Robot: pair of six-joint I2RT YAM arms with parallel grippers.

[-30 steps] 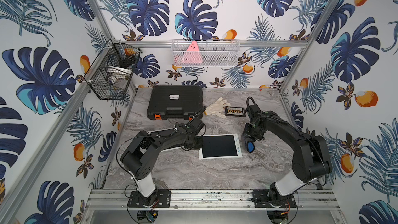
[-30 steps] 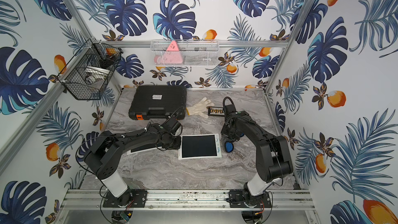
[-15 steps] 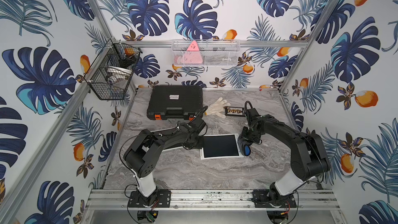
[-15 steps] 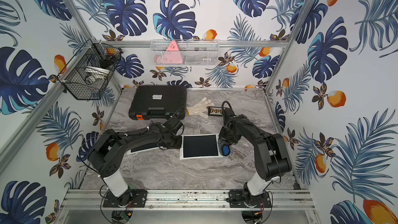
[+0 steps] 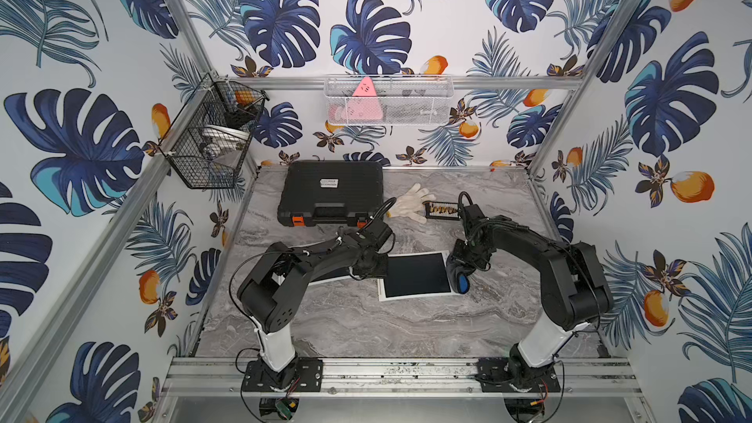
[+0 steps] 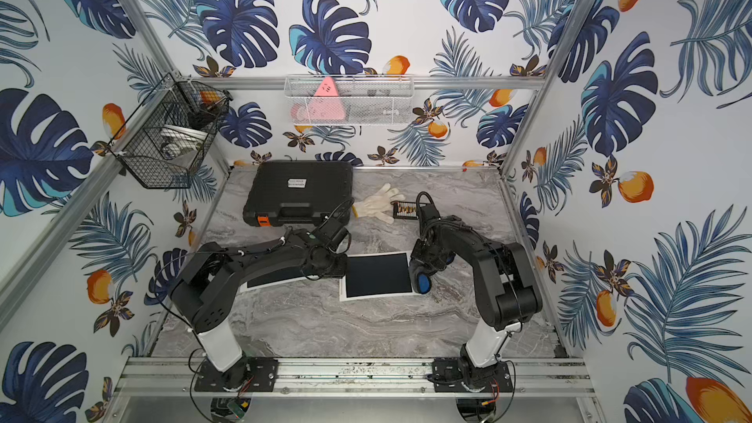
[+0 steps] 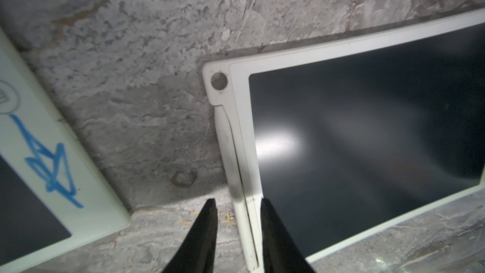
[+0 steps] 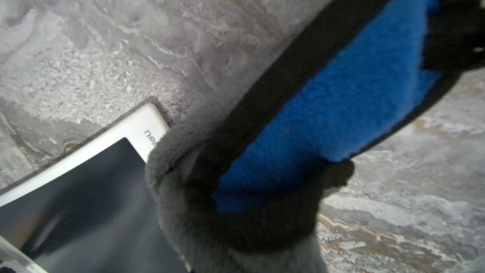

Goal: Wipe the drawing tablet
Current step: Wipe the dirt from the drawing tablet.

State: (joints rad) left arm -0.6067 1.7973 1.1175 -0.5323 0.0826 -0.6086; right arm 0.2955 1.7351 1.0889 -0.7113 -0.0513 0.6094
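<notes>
Left gripper (image 7: 237, 203) fingers narrowly apart astride tablet (image 7: 367, 140) rim, lower centre. Right gripper (image 5: 464, 262) clamps wiping pad (image 5: 459, 280) against tablet's right edge.

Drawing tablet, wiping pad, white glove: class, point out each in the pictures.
drawing tablet (image 5: 416, 275), in a top view, middle of dark screen
wiping pad (image 5: 462, 283), in a top view, blue part
white glove (image 5: 409, 202), in a top view, palm

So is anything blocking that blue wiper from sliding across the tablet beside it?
Nothing visible does. The wiper overlaps one edge of the tablet, whose screen is bare; the left gripper only straddles the opposite edge.
</notes>
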